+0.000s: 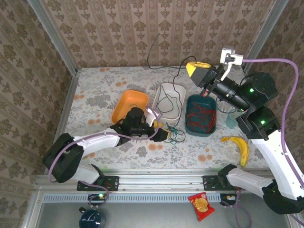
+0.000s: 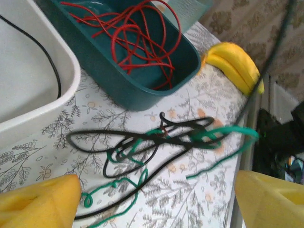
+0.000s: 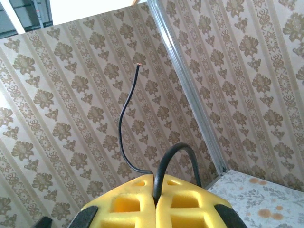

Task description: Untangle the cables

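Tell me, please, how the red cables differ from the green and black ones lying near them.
The red cables lie inside the teal tub, while the green and black cables lie outside it on the table. The red cables are one colour alone; the green and black cables are two colours crossing in one tangle. Both are thin wires in loose loops.

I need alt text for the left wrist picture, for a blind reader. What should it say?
A loose tangle of black and green cables lies on a flowered table, beyond the left arm's open yellow jaws. Behind it a teal tub holds red cables; a white tub with one black cable stands at left, a banana at right.
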Tool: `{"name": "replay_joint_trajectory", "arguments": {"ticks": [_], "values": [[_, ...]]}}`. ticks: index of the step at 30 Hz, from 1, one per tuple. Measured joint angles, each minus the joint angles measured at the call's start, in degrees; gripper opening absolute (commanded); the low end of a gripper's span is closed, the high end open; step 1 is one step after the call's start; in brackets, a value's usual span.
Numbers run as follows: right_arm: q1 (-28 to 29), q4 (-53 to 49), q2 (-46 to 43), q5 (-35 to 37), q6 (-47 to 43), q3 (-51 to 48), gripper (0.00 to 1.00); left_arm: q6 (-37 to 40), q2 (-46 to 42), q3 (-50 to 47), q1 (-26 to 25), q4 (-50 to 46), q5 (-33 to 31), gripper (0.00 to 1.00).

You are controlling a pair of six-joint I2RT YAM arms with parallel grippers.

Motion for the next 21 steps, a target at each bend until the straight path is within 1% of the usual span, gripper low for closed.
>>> {"name": "replay_joint_trajectory", "arguments": {"ticks": [2, 5, 12, 14, 15, 17, 18, 19, 20, 21], "values": [[0.00, -0.04, 0.72, -0.02, -0.26, 0.00, 0.00, 1.64, -0.44, 1.38, 0.00, -3.69, 0.37, 0.86], [0.00, -0.02, 1.44, -0.02, -0.26, 0.00, 0.00, 2.75, -0.28, 2.62, -0.02, -6.27, 0.44, 0.86], [0.00, 0.00, 1.57, 0.00, -0.22, 0.00, 0.00, 3.34, 4.98, 9.25, -2.10, -6.91, 2.34, 0.85], [0.00, 0.04, 1.60, -0.02, -0.17, 0.00, 0.00, 3.54, 7.10, 10.95, -2.75, -6.80, 2.45, 0.81], [0.00, 0.07, 1.60, -0.02, -0.15, 0.00, 0.00, 3.58, 7.87, 11.41, -3.06, -6.82, 2.21, 0.76], [0.00, 0.31, 1.60, 0.00, -0.15, 0.00, 0.00, 3.91, 9.92, 12.26, -3.50, -7.06, 0.26, 0.60], [0.00, 0.42, 1.60, 0.00, -0.15, 0.00, 0.00, 4.22, 10.64, 12.55, -3.76, -7.34, -0.57, 0.48], [0.00, 0.44, 1.57, 0.00, -0.15, 0.00, 0.00, 4.44, 11.37, 12.70, -3.85, -7.61, -1.64, 0.31], [0.00, 0.44, 1.57, 0.02, -0.20, 0.00, 0.00, 4.63, 11.80, 12.70, -3.98, -7.80, -2.58, 0.17], [0.00, 0.44, 1.57, 0.07, -0.22, 0.00, 0.00, 4.85, 12.04, 12.70, -4.09, -8.00, -3.41, 0.09]]}}
